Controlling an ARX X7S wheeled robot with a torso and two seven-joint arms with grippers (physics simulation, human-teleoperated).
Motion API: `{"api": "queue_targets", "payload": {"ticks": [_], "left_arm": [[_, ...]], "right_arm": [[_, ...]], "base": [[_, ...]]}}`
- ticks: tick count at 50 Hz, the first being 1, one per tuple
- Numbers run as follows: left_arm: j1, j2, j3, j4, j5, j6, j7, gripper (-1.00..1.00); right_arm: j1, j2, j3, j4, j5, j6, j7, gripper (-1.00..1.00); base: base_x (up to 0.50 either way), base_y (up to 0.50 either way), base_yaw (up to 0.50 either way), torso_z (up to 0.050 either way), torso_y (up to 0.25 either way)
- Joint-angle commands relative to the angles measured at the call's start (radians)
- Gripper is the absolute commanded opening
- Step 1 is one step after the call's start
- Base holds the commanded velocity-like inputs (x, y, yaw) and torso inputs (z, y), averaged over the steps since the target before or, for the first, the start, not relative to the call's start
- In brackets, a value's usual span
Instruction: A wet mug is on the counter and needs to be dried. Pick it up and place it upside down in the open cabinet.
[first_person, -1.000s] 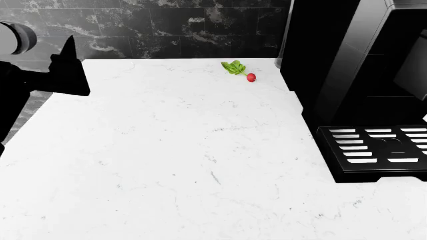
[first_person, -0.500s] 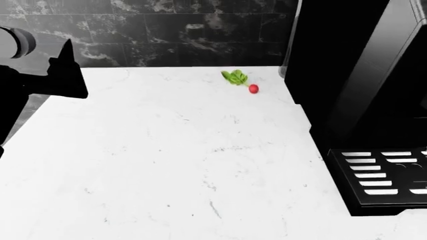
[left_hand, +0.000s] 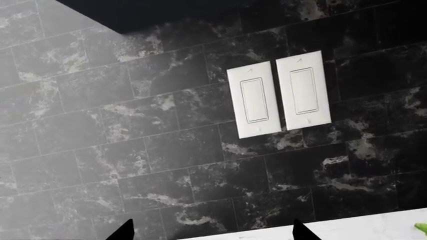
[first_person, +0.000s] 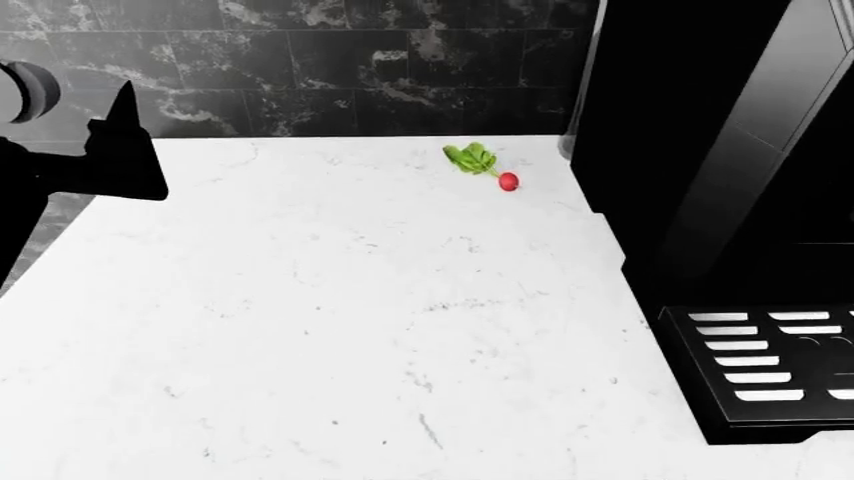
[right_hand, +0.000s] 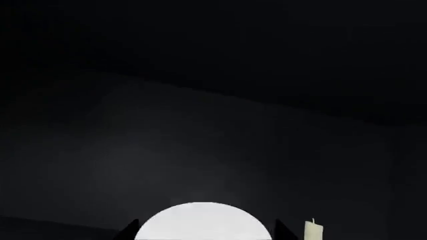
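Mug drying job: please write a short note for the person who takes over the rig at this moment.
Left tool: open, empty, raised, facing the black wall tiles.
Right tool: not in the head view. Its tips flank a white round thing, likely the mug, in a dark space, possibly the cabinet.
The counter: no mug in sight there, only a radish and a coffee machine.
Done: mug seems picked up.
Left: check it is upside down, set it down, release.

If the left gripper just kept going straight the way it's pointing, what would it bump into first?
Most likely the black tiled wall. The left gripper faces it squarely, with nothing in between; the two white light switches sit off to one side. How far off the wall stands is hard to judge.
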Motion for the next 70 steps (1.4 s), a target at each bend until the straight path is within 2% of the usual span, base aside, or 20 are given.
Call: {"api": "queue_targets", "payload": {"ticks": [1, 16, 28, 46, 56, 65, 66, 70], "left_arm": [[0.015, -0.016, -0.013, 0.009, -0.006, 0.014, -0.004, 1.00], [0.040, -0.022, -0.019, 0.011, -0.002, 0.034, 0.001, 1.00], [0.043, -0.024, -0.023, 0.019, -0.006, 0.035, -0.002, 1.00], [0.044, -0.009, -0.025, 0.011, 0.013, 0.048, 0.018, 1.00], [0.049, 0.041, 0.003, -0.034, 0.064, 0.056, 0.052, 1.00], [0.037, 0.069, 0.014, -0.050, 0.076, 0.052, 0.069, 1.00], [0.038, 0.067, 0.013, -0.048, 0.075, 0.054, 0.068, 1.00], [0.050, 0.051, 0.004, -0.048, 0.070, 0.061, 0.067, 1.00]], "right_arm": [[0.002, 0.000, 0.046, -0.030, -0.031, 0.038, 0.014, 1.00], [0.002, 0.000, 0.048, -0.040, -0.020, 0.054, 0.009, 1.00], [0.002, 0.000, 0.100, -0.138, -0.058, 0.108, 0.010, 1.00], [0.002, 0.000, 0.219, -0.603, -0.045, 0.433, 0.010, 1.00], [0.002, 0.000, 0.250, -0.926, 0.028, 0.679, 0.063, 1.00], [-0.023, 0.010, 0.377, -1.163, 0.175, 0.883, 0.167, 1.00], [-0.032, 0.023, 0.385, -1.176, 0.240, 0.885, 0.219, 1.00], [-0.067, 0.112, 0.410, -1.248, 0.700, 0.884, 0.586, 1.00]], "base": [[0.00, 0.00, 0.00, 0.000, 0.000], [0.00, 0.00, 0.00, 0.000, 0.000], [0.00, 0.00, 0.00, 0.000, 0.000], [0.00, 0.00, 0.00, 0.000, 0.001], [0.00, 0.00, 0.00, 0.000, 0.000], [0.00, 0.00, 0.00, 0.000, 0.000], [0.00, 0.00, 0.00, 0.000, 0.000], [0.00, 0.00, 0.00, 0.000, 0.000]]}}
